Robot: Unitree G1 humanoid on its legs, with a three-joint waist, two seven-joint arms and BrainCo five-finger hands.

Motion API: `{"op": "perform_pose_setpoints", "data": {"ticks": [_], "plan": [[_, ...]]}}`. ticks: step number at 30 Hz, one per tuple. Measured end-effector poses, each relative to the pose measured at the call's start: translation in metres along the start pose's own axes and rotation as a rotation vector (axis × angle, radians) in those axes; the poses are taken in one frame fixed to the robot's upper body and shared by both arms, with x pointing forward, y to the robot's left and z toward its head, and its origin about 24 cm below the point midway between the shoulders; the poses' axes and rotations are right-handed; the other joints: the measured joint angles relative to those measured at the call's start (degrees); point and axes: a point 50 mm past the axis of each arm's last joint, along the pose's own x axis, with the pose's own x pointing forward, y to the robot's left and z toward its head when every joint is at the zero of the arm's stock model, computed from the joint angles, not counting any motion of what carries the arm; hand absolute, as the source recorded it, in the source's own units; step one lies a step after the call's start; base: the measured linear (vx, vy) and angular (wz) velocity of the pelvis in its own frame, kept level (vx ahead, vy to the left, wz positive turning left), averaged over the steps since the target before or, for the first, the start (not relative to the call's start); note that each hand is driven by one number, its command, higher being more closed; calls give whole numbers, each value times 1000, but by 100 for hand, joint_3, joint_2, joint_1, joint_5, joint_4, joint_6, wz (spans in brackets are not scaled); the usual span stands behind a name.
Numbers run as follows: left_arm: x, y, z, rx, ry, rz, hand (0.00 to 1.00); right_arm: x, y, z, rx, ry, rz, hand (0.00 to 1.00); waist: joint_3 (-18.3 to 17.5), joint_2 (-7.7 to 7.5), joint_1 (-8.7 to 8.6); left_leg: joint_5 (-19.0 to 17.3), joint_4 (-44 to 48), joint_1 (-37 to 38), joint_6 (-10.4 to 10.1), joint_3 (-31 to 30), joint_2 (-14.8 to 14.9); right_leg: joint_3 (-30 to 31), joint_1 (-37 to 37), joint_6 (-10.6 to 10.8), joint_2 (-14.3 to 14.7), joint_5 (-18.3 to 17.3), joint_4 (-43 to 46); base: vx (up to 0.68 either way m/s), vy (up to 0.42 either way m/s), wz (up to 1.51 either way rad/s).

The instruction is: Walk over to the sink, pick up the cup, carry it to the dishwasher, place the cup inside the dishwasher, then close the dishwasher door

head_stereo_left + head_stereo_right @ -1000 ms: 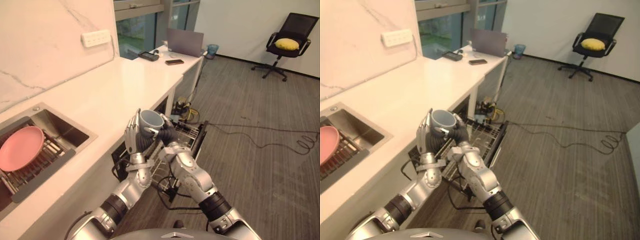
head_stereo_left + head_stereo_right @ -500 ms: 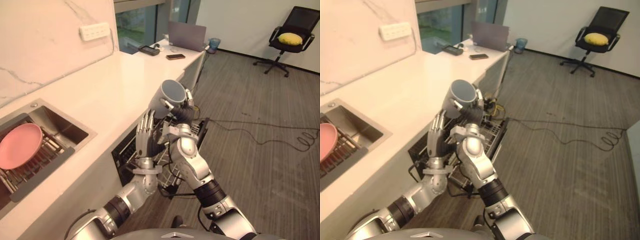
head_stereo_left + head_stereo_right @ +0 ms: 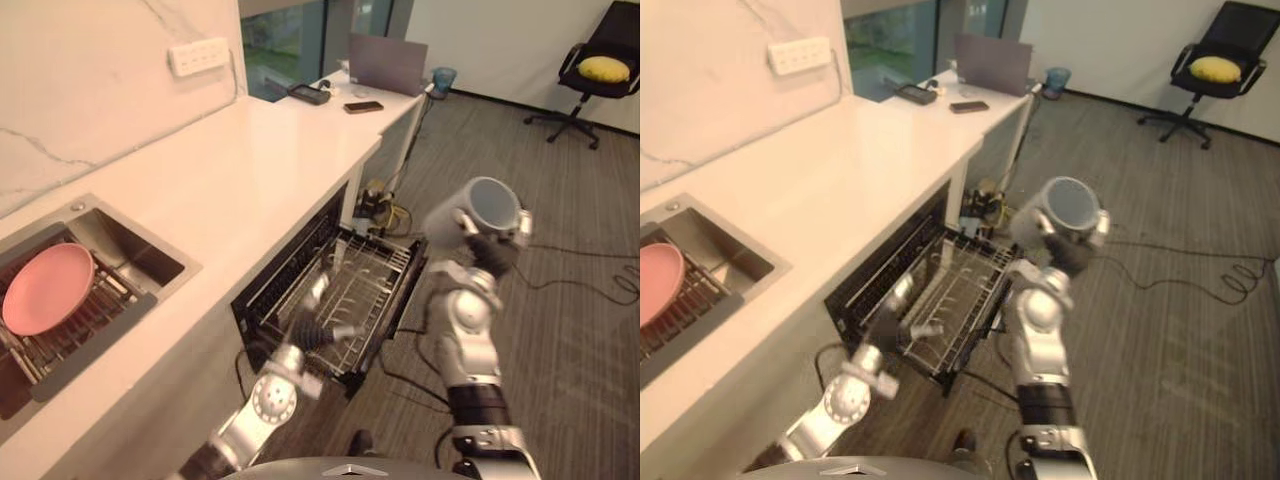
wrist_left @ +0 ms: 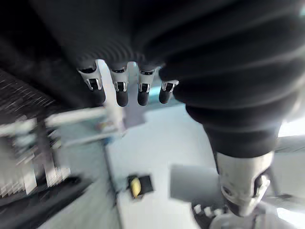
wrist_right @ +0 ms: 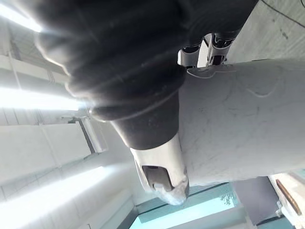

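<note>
My right hand (image 3: 492, 252) is raised out over the floor, shut on a grey-blue cup (image 3: 478, 206) whose mouth tilts up and to the right. In the right wrist view the cup (image 5: 238, 124) lies against the thumb (image 5: 162, 176), with fingers curled over its far side. Lower down, my left hand (image 3: 322, 325) hangs over the front of the pulled-out dishwasher rack (image 3: 375, 275), open with straight fingers (image 4: 119, 90) and holding nothing. The dishwasher stands open under the white counter (image 3: 230, 170). The cup is to the right of the rack and well above it.
A sink (image 3: 120, 250) at the left holds a pink plate (image 3: 45, 290) on a drying rack. A laptop (image 3: 385, 62) and a phone sit at the counter's far end. Cables run across the floor, and an office chair (image 3: 600, 65) stands far right.
My right hand has carried the cup to the right, away from the left hand. The left hand let go, straightened its fingers and dropped toward the rack. The camera view has shifted too.
</note>
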Motion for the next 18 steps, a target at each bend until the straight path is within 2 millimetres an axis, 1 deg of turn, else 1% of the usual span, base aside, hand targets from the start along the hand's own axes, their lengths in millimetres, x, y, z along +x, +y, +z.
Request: {"op": "perform_pose_setpoints", "data": {"ticks": [1, 3, 4, 5, 7, 8, 10, 11, 12, 13, 15, 17, 18], "plan": [[-7, 0, -26, -47, 160, -45, 0, 3, -13, 0, -2, 14, 15, 100, 3, 15, -26, 7, -30, 0, -9, -10, -1, -18, -2, 9, 0, -7, 0, 43, 9, 4], [-23, 7, -61, -65, 357, -65, 0, 7, -30, -5, -8, 59, 48, 100, 11, 12, -74, 19, -61, -2, -16, -21, 0, -36, -4, 13, 2, -12, 0, 31, 3, 4], [-32, 14, -75, -62, 437, -63, 0, 9, -37, -11, -15, 99, 70, 100, 16, 4, -92, 21, -63, -2, -20, -25, -2, -50, -2, 16, 1, -15, -1, 13, 0, 5], [-43, 22, -89, -20, 506, -73, 0, 8, -44, -21, -16, 156, 102, 100, 17, 1, -110, 23, -70, -1, -21, -40, -6, -77, 6, 18, -7, -16, -1, 8, 1, 6], [-63, 36, -106, 96, 588, -107, 0, 3, -49, -38, -15, 250, 166, 100, 24, 9, -132, 26, -73, -1, -19, -97, -15, -127, 40, 33, -28, -27, -4, 1, -1, 12], [-68, 39, -111, 126, 615, -109, 0, 1, -49, -43, -22, 277, 189, 100, 30, 9, -130, 27, -73, 1, -18, -125, -18, -147, 59, 38, -36, -31, -13, -8, -2, 20], [-88, 56, -131, 179, 731, -65, 0, -9, -45, -60, -48, 362, 274, 100, 55, -6, -96, 39, -89, 2, -1, -224, -25, -262, 128, 58, -65, -47, -40, -17, -3, 23], [-89, 60, -133, 185, 741, -41, 0, -12, -43, -63, -54, 376, 296, 100, 70, -12, -72, 55, -105, 2, -1, -250, -32, -279, 140, 61, -72, -50, -40, -18, -11, 19], [-96, 68, -138, 203, 766, 4, 0, -16, -38, -67, -57, 395, 337, 100, 88, -11, -15, 98, -163, 3, 0, -286, -49, -308, 142, 64, -81, -53, -40, -9, -17, 19], [-101, 74, -141, 220, 778, 46, 0, -19, -32, -69, -68, 406, 380, 100, 108, -13, 6, 136, -216, -1, 4, -332, -57, -368, 153, 67, -89, -63, -40, -7, -15, 20], [-108, 81, -144, 216, 791, 104, 0, -21, -30, -72, -85, 419, 411, 100, 155, -6, 50, 181, -276, 2, 0, -441, -57, -474, 203, 75, -92, -91, -40, 8, -16, 28], [-115, 84, -147, 193, 808, 158, 0, -20, -31, -78, -95, 449, 406, 100, 175, 1, 87, 193, -275, -14, -2, -519, -46, -576, 247, 91, -96, -116, -40, 29, -18, 24], [-120, 84, -150, 148, 820, 208, 0, -19, -29, -80, -97, 462, 405, 100, 185, 14, 121, 214, -280, -20, -6, -536, -46, -595, 248, 95, -96, -121, -40, 38, -5, 12]]}}
